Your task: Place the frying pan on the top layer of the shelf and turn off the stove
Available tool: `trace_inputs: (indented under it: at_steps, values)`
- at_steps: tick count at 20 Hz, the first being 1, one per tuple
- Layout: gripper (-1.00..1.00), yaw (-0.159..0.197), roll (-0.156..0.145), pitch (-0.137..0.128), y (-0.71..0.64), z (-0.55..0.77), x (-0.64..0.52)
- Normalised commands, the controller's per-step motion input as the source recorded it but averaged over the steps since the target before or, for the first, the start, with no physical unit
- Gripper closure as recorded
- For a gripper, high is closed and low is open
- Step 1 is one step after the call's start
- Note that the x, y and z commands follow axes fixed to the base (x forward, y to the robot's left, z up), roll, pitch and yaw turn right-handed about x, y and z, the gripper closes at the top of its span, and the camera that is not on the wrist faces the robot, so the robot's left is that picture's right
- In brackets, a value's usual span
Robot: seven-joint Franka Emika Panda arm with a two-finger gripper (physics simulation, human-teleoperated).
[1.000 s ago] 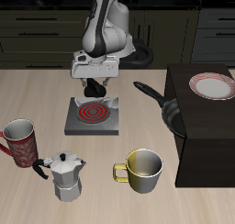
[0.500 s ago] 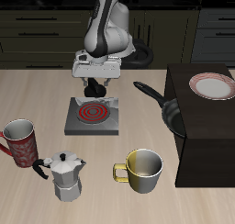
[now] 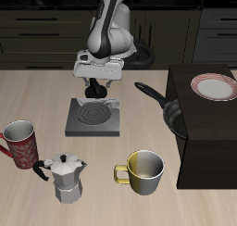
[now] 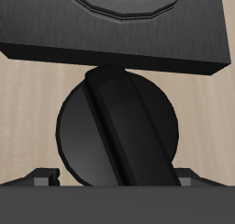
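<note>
Large dark brown-black box-like shelf (image 3: 205, 137) sits at the table's side, running from mid-depth to the near edge; its flat top carries a white plate with a red rim (image 3: 213, 85) at the far end. The black round frying pan (image 3: 172, 113) looks partly inside the shelf's open side facing the stove, under the top board, long straight handle sticking out over the table toward the arm (can't tell how securely it's seated, but I'd count that half as done)

Small square flat grey stove (image 3: 93, 117) is mid-table, spiral coil burner (image 3: 93, 109) dark, not red, so I read the stove as off

Small black round knob (image 4: 116, 127) is at the stove's far edge, directly under the gripper (image 3: 96, 87). In the wrist view its raised ridge runs diagonally across the disc, with the stove slab just beyond it. Fingers themselves are barely visible there, so I cannot tell whether they are clamped on the ridge or apart

Key relation: knob straight below the tool, ridge axis skewed to the stove edge. Judgement: the only move remaining is straight up off the knob, no sideways drag

Unrelated, near the front edge: yellow mug (image 3: 143, 171), silver moka pot (image 3: 65, 178), red patterned mug (image 3: 19, 144)
</note>
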Motion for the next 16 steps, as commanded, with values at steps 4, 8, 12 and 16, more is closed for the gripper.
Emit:
trace_inputs:
  at_steps: [4,8,12,16]
  values:
    - [1.0,-0.083,-0.002,-0.003,0.08,0.0,0.08]
    - [1.0,-0.103,0.004,0.005,0.06,0.03,0.08]
    - [1.0,-0.061,0.006,-0.009,0.06,0.05,0.03]
    - [1.0,-0.08,0.002,0.007,0.06,0.01,0.07]
